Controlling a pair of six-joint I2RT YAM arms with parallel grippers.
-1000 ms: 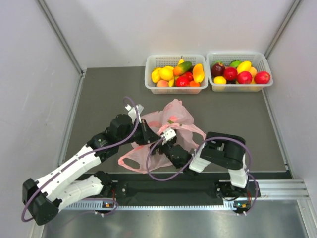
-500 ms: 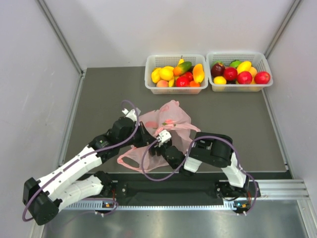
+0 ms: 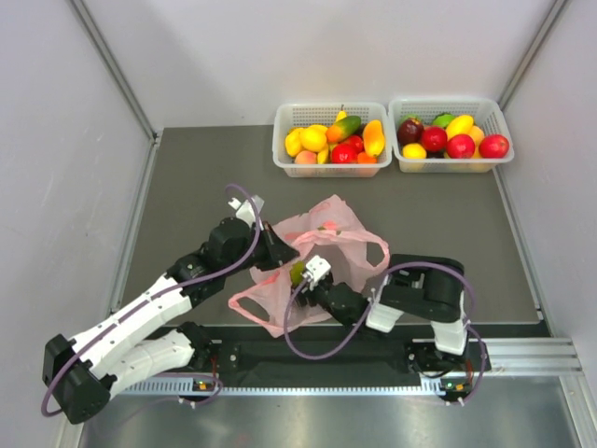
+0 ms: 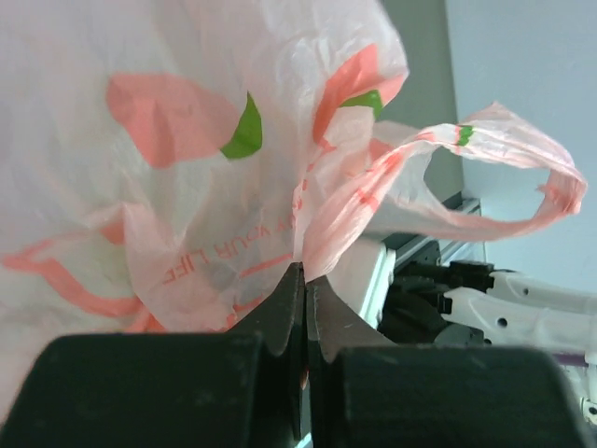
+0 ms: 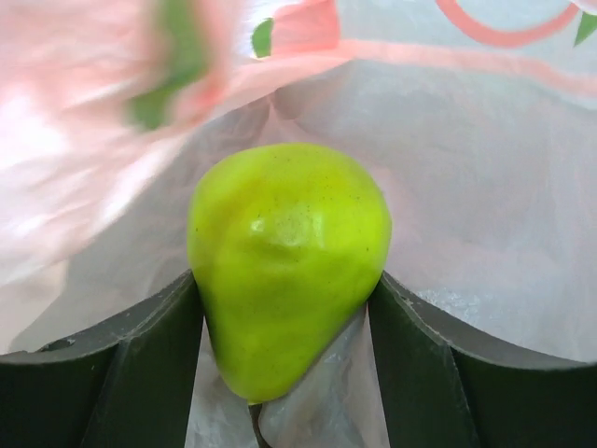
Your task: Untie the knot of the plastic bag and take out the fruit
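The pink plastic bag (image 3: 328, 224) lies crumpled mid-table. My left gripper (image 3: 280, 254) is shut on a pinch of its film (image 4: 306, 275), with printed film bunched just above the tips. One handle loop (image 4: 494, 168) hangs free to the right; the knot is out of view. My right gripper (image 3: 302, 274) reaches into the bag mouth and its two fingers press both sides of a glossy green pear-shaped fruit (image 5: 289, 252), which rests on the bag's pale inner film (image 5: 466, 187). From above, this fruit (image 3: 297, 272) peeks out beside the right wrist's white camera.
Two white baskets stand at the back, the left one (image 3: 331, 108) and the right one (image 3: 448, 101), both heaped with red, yellow, orange and green fruit. Grey walls close in the left and right sides. A metal rail runs along the near edge.
My right gripper has narrowed onto the green fruit and drawn back toward the near edge. The bag's near side shifted with it. The left gripper kept its pinch.
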